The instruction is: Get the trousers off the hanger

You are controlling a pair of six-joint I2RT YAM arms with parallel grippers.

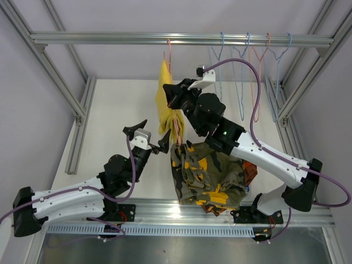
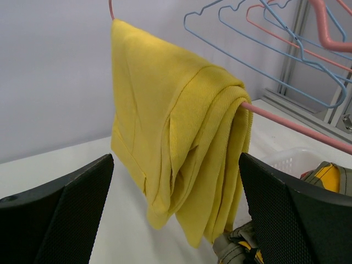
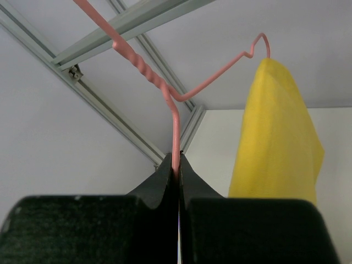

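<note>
Drooping ribbed yellow trousers (image 2: 181, 148), thin pink hanger (image 2: 297, 125)

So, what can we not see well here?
Top view: the camouflage trousers cover the clothes beneath; only an orange edge shows.
Right wrist view: the right gripper hides the lower end of the yellow trousers.
Left wrist view: the top edge cuts off the hook of the pink hanger.

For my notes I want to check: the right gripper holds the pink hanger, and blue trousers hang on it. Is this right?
One detail is wrong. The trousers on the pink hanger are yellow, not blue; the left wrist view shows it. The right gripper does hold that hanger.
</note>
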